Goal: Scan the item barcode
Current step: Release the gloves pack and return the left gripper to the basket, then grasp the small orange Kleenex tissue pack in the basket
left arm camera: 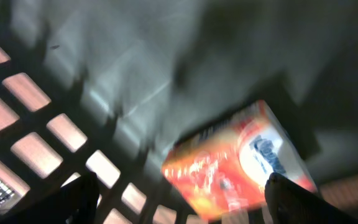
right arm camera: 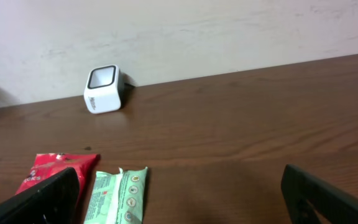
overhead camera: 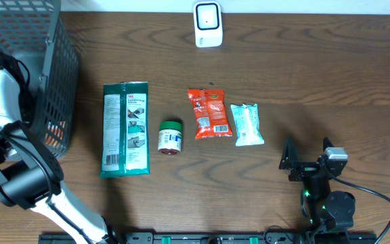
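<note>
Left gripper (left arm camera: 185,200), jaws apart above the box (left arm camera: 235,165) in the basket (overhead camera: 58,81): lift straight up, clear of its wall, before the next pick.

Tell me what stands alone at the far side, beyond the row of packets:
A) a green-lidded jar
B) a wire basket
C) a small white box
C: the small white box stands past the red packet; the jar lies within the row.
</note>
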